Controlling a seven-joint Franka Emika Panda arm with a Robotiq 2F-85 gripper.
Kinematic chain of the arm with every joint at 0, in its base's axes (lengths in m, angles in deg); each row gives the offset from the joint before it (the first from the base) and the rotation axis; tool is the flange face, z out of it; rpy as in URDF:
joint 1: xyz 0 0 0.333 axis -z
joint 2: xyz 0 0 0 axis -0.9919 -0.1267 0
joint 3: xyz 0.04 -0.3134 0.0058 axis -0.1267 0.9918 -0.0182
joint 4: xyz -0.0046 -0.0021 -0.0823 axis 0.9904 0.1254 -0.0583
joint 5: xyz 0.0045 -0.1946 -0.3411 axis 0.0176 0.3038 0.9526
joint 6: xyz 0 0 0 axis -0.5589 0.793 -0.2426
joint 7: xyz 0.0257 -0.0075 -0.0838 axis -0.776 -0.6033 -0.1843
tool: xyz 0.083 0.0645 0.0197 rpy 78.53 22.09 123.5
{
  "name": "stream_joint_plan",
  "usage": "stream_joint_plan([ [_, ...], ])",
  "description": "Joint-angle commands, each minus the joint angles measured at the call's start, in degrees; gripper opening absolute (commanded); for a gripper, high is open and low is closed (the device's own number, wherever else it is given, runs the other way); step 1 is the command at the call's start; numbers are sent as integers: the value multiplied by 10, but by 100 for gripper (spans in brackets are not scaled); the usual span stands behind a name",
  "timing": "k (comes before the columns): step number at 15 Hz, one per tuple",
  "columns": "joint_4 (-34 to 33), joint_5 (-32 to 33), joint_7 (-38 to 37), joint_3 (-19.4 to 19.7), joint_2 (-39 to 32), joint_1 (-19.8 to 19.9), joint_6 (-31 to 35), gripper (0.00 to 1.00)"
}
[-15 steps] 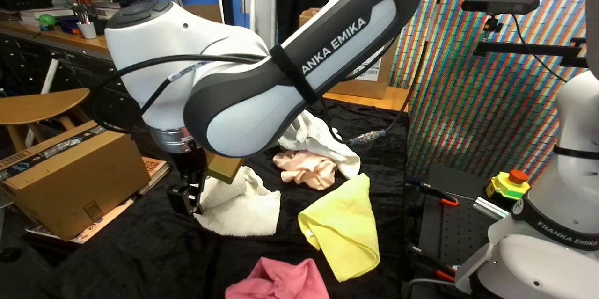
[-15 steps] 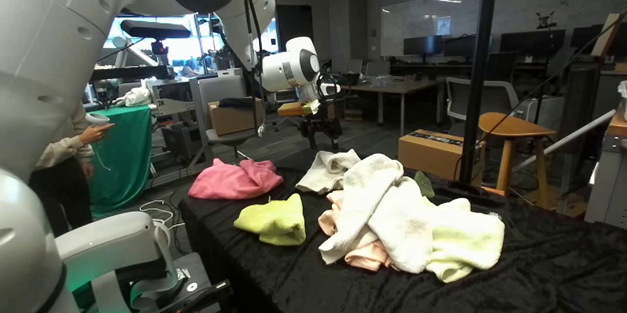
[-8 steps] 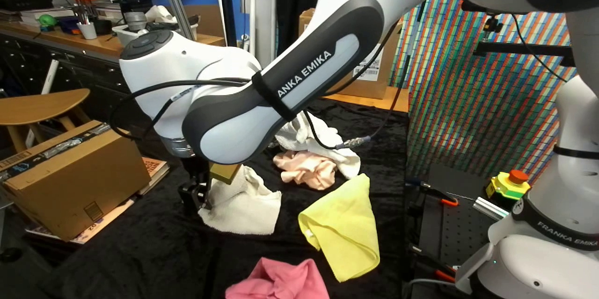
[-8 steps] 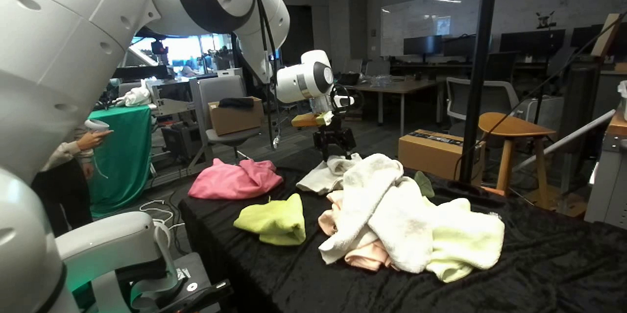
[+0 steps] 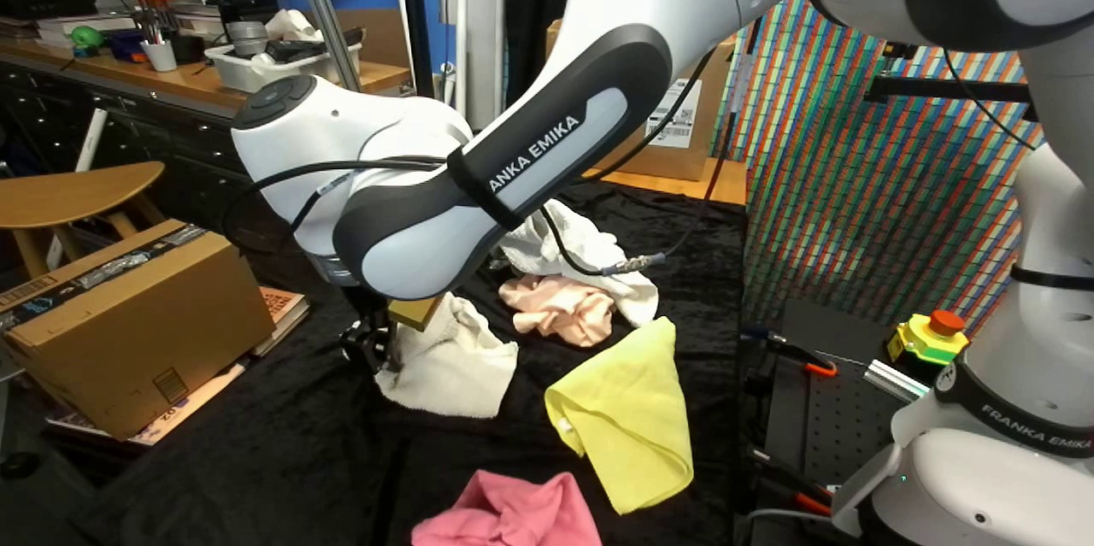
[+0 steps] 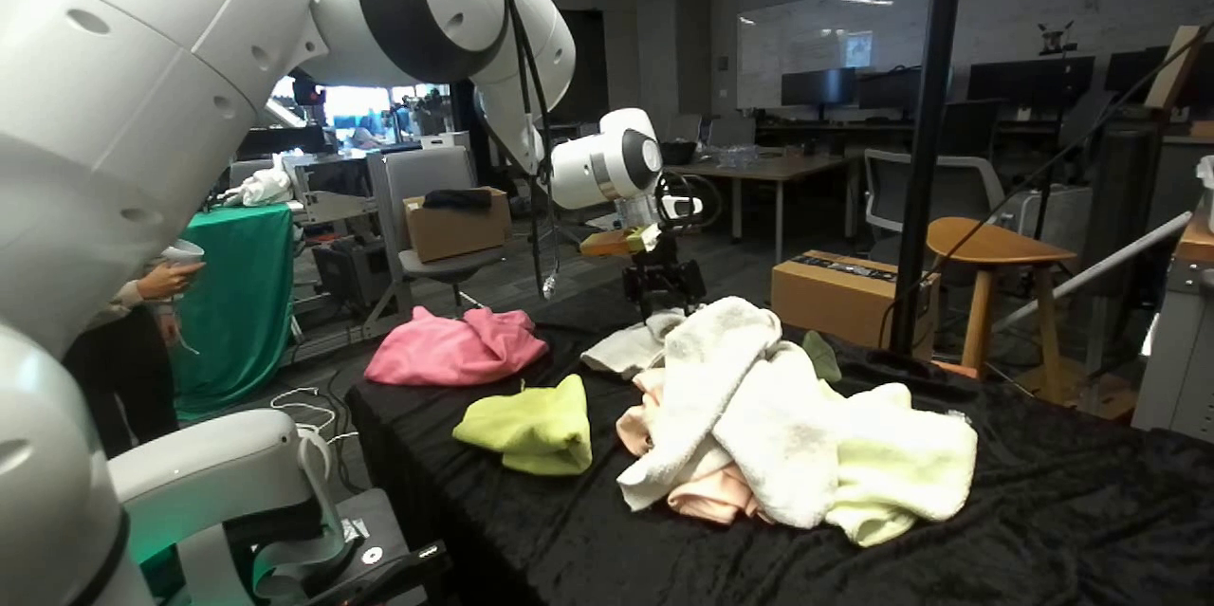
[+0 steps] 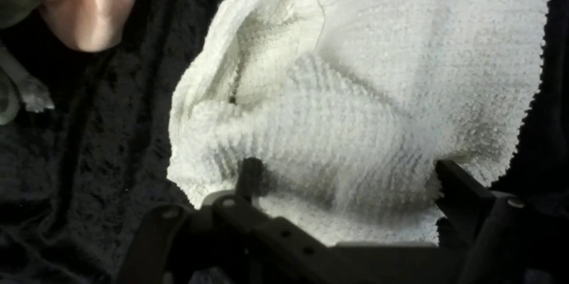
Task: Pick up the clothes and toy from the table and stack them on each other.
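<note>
Claw (image 7: 348,170) spread astride raised fold (image 7: 338,142) of white ribbed towel (image 7: 400,53); likely light, soft, floppy; best pinched there

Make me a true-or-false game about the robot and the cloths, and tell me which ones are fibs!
1. The gripper is open. True.
2. The pink cloth and the bright yellow cloth lie apart. True.
3. The gripper is down at the pink cloth. False: it is at a white cloth, and part of that cloth shows between its fingers.
4. A red button sits on a yellow base. True.
5. Every cloth is stacked in one pile. False: that white cloth, the pink cloth and the bright yellow cloth each lie separately on the black table.
</note>
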Motion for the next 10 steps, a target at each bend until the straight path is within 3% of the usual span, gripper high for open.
stream_joint_plan([
  [1, -24, -21, 8, 9, -12, -1, -17, 75],
  [7, 5, -62, 3, 7, 23, 13, -7, 27],
  [10, 34, -64, -6, 12, 63, 15, 1, 11],
])
